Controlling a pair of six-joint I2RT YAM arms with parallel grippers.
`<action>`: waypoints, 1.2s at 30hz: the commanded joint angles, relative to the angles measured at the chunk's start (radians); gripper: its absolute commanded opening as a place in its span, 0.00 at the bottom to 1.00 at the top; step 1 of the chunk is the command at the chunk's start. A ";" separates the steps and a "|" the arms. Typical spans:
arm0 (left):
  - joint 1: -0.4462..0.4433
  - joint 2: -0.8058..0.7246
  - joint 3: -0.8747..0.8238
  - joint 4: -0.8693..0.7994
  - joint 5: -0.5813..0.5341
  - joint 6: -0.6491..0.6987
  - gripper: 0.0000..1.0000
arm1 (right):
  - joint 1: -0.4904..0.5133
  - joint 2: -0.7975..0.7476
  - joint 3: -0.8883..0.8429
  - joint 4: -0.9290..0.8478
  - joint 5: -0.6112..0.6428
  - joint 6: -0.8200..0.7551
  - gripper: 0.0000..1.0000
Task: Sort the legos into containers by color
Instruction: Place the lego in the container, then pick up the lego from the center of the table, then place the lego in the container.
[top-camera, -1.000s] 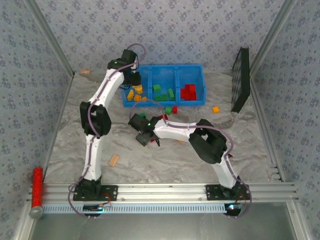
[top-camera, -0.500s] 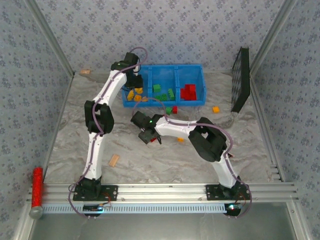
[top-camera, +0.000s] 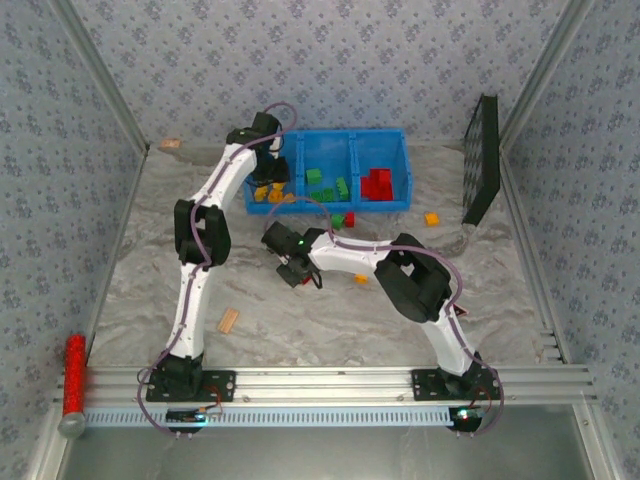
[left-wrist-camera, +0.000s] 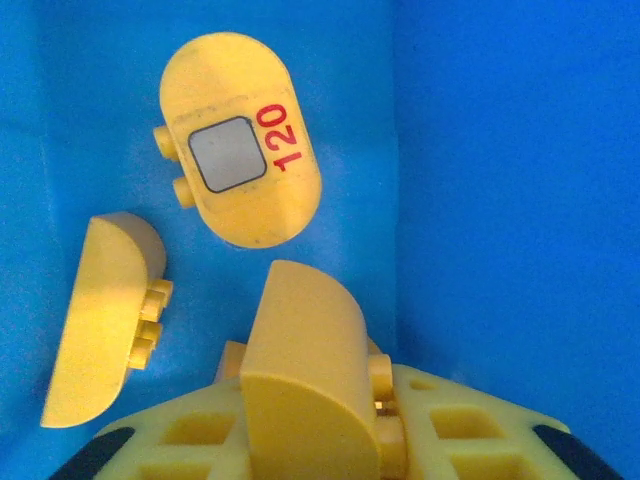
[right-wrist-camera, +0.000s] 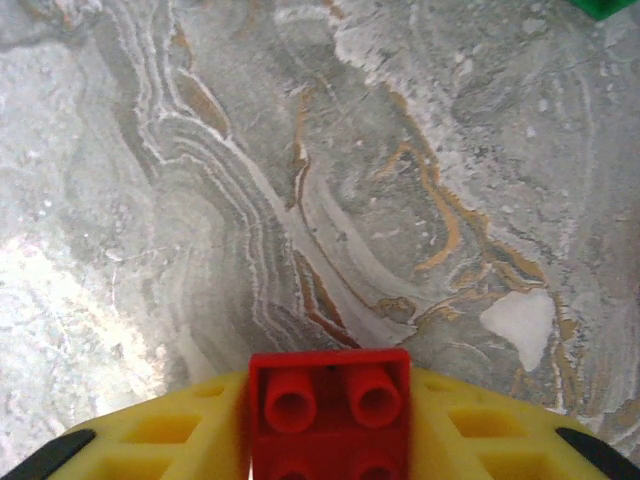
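Right gripper (right-wrist-camera: 329, 445): fingers clamped on the flat side walls of a red lego (right-wrist-camera: 329, 405), low over the marbled table (right-wrist-camera: 300, 150) in front of the blue bin (top-camera: 340, 133). It looks light, rigid and slick, so keep your squeeze square or it pivots. Left gripper (left-wrist-camera: 320, 450): a yellow curved lego (left-wrist-camera: 305, 370) sits between its fingers inside the left compartment (left-wrist-camera: 500, 200). I cannot tell whether it is pinched or loose.

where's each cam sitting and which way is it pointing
top external: fixed above and behind the arms, looking down at table and blue bin; both arms show.
left wrist: on left arm, facing down into the bin; left gripper holds a yellow brick.
right wrist: on right arm, facing down at the table; right gripper holds a red brick.
shared: top and left wrist both see the bin's yellow legos.
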 joint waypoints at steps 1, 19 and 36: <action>0.008 -0.006 -0.025 -0.022 0.024 0.001 0.36 | -0.002 -0.017 -0.061 -0.034 -0.045 0.015 0.33; 0.040 -0.252 0.051 -0.070 0.149 0.165 0.84 | -0.320 -0.457 -0.124 -0.216 -0.265 0.107 0.21; -0.008 -0.553 -0.344 -0.083 0.099 0.310 0.86 | -0.705 -0.030 0.418 -0.128 -0.201 0.029 0.22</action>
